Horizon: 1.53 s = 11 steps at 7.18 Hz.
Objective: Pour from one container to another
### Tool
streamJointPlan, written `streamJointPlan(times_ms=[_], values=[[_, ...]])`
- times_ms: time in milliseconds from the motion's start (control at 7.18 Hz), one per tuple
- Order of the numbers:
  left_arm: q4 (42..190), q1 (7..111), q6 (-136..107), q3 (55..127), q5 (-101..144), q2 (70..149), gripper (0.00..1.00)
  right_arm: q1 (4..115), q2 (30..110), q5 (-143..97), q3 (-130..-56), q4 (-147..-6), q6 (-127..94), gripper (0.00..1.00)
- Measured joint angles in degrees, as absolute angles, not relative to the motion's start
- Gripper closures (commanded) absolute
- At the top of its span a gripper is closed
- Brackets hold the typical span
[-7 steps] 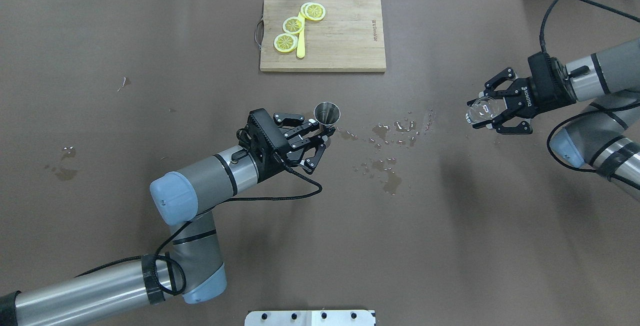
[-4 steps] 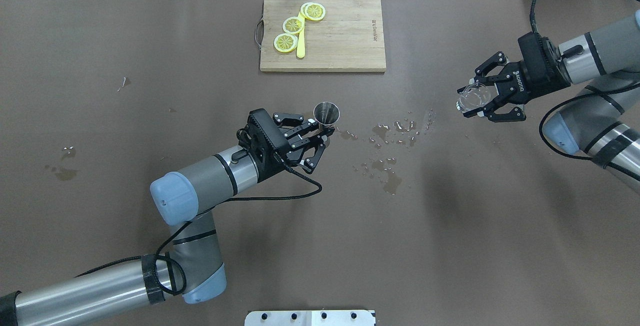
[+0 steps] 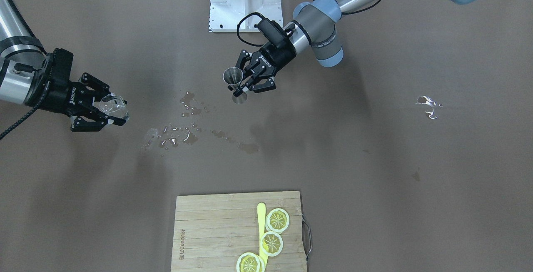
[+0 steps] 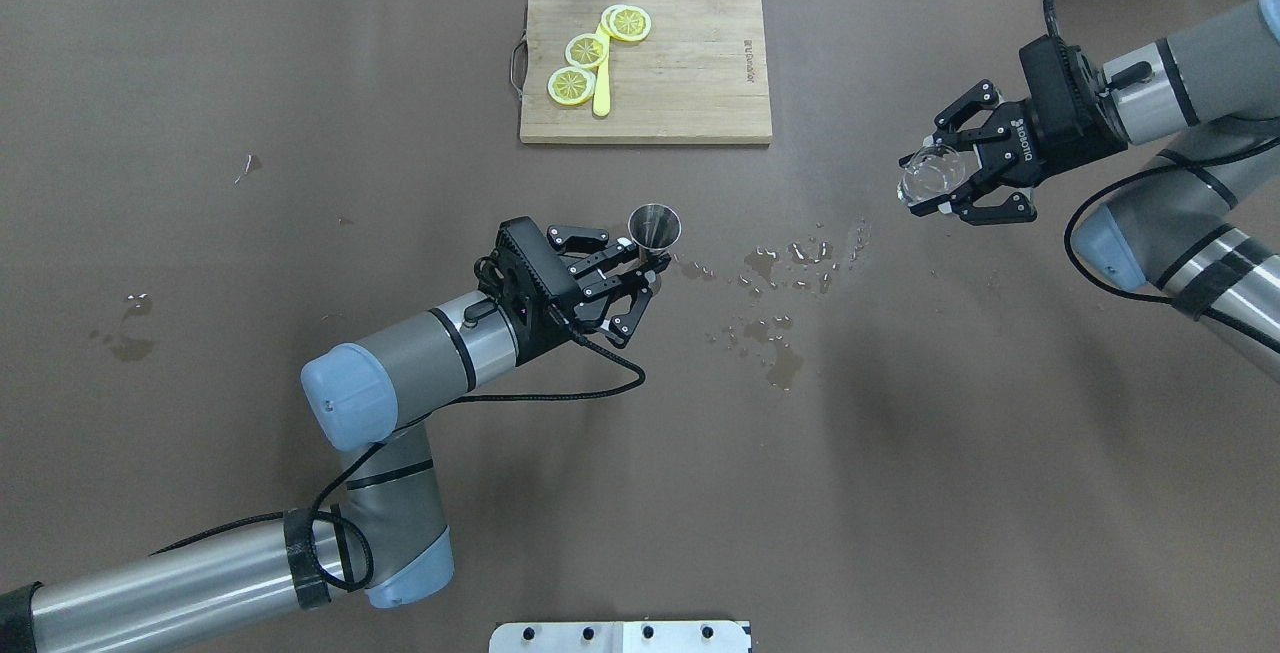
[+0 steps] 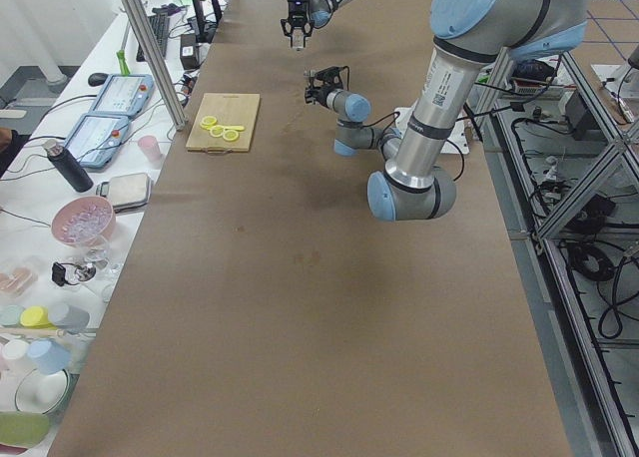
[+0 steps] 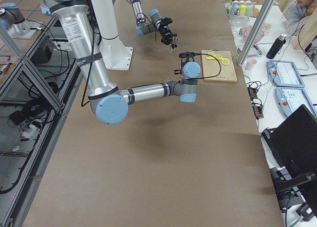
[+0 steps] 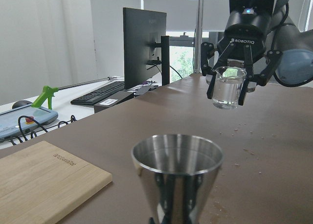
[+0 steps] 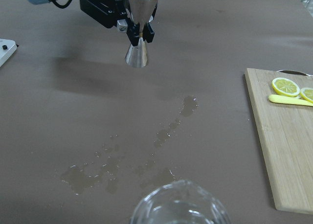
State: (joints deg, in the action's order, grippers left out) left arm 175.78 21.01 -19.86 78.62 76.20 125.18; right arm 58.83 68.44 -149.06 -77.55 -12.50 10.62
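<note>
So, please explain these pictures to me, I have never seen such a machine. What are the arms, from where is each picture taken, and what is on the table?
It is a robot with two jointed arms at a brown table, each ending in a two-finger claw. Six cameras look at one moment: one above and behind the robot, one across the table facing it, one at each table end, one on each wrist. The left claw is shut on a metal measuring cup, held upright. The right claw is shut on a clear glass, far from the cup. On the table lie a wooden board with lemon slices, and spilled drops between the arms.
</note>
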Motion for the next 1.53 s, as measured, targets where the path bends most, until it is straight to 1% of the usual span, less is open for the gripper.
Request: streamJointPlan(times_ms=[418,974,1531], values=[[175.85,21.01,-19.86,78.62,76.18,125.21,1.00,58.63,66.30,-149.13,-78.07,-15.35,9.58,1.00],[176.27,21.09,-19.84,78.73,76.14,124.99,1.00,58.34,61.58,-149.47,-80.00,-23.71,9.30,1.00],[176.11,21.02,-19.86,78.64,76.06,125.11,1.00,56.04,61.25,-148.67,-89.84,-37.68,9.31,1.00]])
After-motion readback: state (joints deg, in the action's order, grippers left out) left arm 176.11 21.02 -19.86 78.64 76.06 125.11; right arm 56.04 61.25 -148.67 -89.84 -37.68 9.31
